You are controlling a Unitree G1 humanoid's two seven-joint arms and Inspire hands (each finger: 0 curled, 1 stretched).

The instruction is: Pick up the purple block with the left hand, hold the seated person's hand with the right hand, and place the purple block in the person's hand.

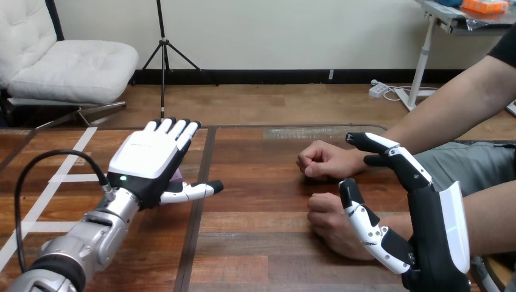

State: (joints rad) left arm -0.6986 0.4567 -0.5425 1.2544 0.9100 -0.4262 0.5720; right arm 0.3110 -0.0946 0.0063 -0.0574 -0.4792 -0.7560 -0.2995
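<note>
My left hand (149,161), fingers straight, lies over the purple block (177,177) peeking from under them, not yet grasped. My right hand (433,231) has released fingers beside the person's fists (320,161), holding neither.

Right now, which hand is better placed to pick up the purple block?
Left. The left hand is directly over the purple block; the right hand is apart from it, beside the person's hands.

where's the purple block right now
In the head view, the purple block sits on the left part of the table, mostly hidden under the left hand, with a sliver showing beside its thumb.
</note>
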